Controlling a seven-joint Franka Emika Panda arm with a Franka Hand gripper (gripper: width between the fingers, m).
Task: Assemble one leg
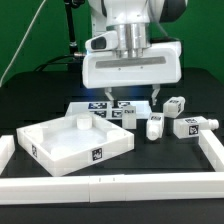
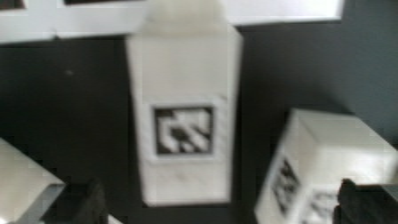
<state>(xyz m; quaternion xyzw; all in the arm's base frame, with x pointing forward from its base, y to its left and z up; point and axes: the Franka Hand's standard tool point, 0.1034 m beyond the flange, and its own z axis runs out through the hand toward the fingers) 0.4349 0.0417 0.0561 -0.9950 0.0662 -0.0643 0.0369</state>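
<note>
My gripper (image 1: 128,98) hangs open just above a group of small white legs with black-and-white tags. In the wrist view one leg (image 2: 183,110) lies lengthwise between my two dark fingertips (image 2: 80,205), with a gap on each side; my gripper (image 2: 222,205) touches nothing. In the exterior view this leg (image 1: 125,112) sits below the gripper, next to the marker board. A second leg (image 2: 329,160) lies close beside it. The white square tabletop (image 1: 60,150) lies at the exterior view's left front.
More legs lie to the exterior view's right (image 1: 155,125), (image 1: 178,105), (image 1: 190,126). The marker board (image 1: 92,106) lies behind the tabletop and shows in the wrist view (image 2: 107,15). A white rail (image 1: 120,185) runs along the front and right side.
</note>
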